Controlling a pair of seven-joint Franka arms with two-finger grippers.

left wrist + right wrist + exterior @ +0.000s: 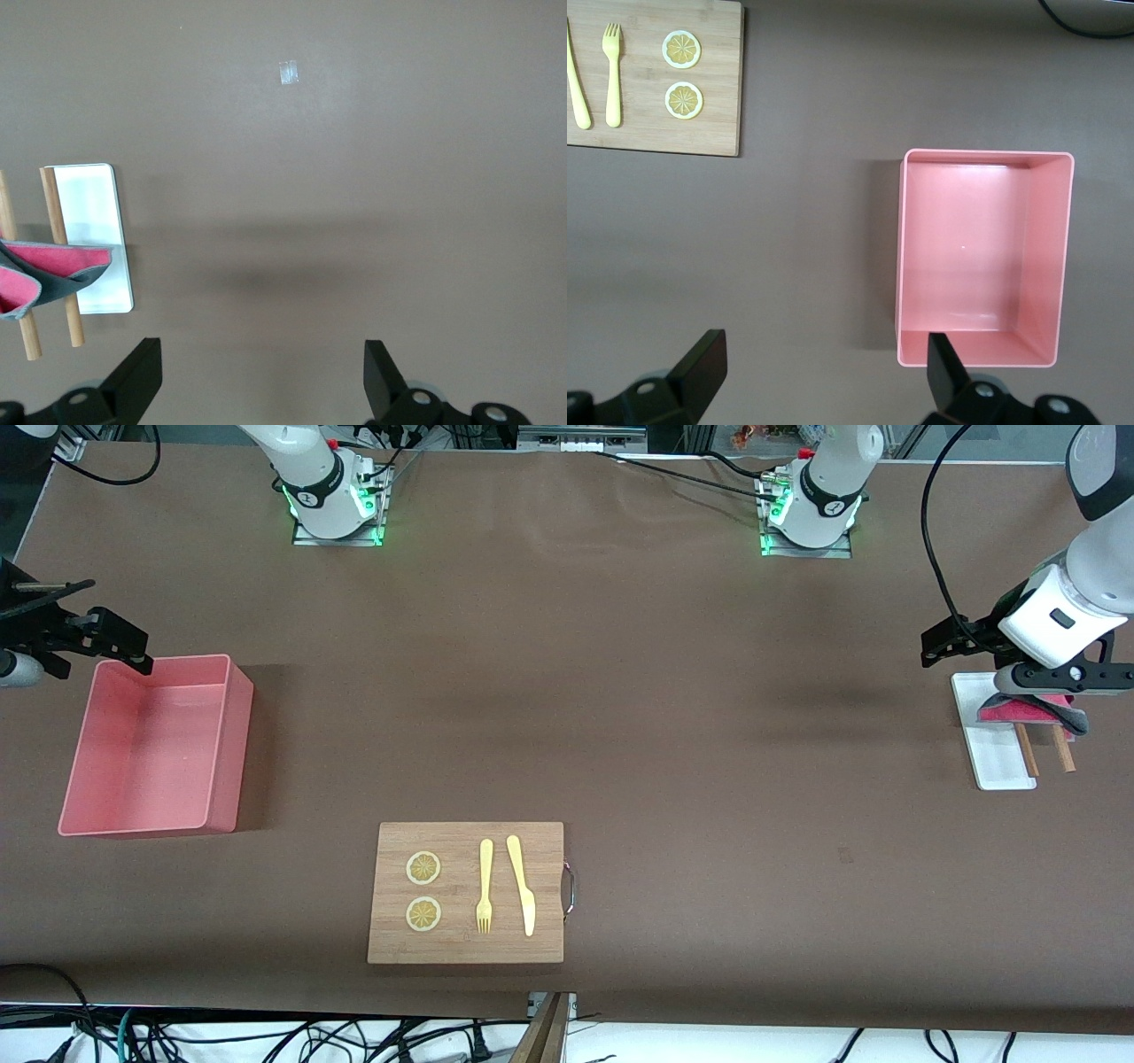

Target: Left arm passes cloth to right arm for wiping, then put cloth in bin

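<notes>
The cloth (1032, 713), magenta-pink with a dark grey rim, is draped over two wooden rods (1063, 751) on a flat white tray (997, 766) at the left arm's end of the table. In the left wrist view the cloth (44, 270) hangs off to one side of the fingers. My left gripper (944, 644) (261, 372) hovers open over bare table beside the tray, holding nothing. The salmon-pink bin (230, 735) (1050, 257) stands empty at the right arm's end. My right gripper (120, 642) (824, 367) hangs open over the table at the bin's corner nearest the robots' bases.
A wooden cutting board (465, 948) (656, 133) lies near the table's front edge, carrying two lemon slices (423, 868), a yellow fork (485, 886) and a yellow knife (521, 884). A small pale patch (289, 72) marks the brown tabletop.
</notes>
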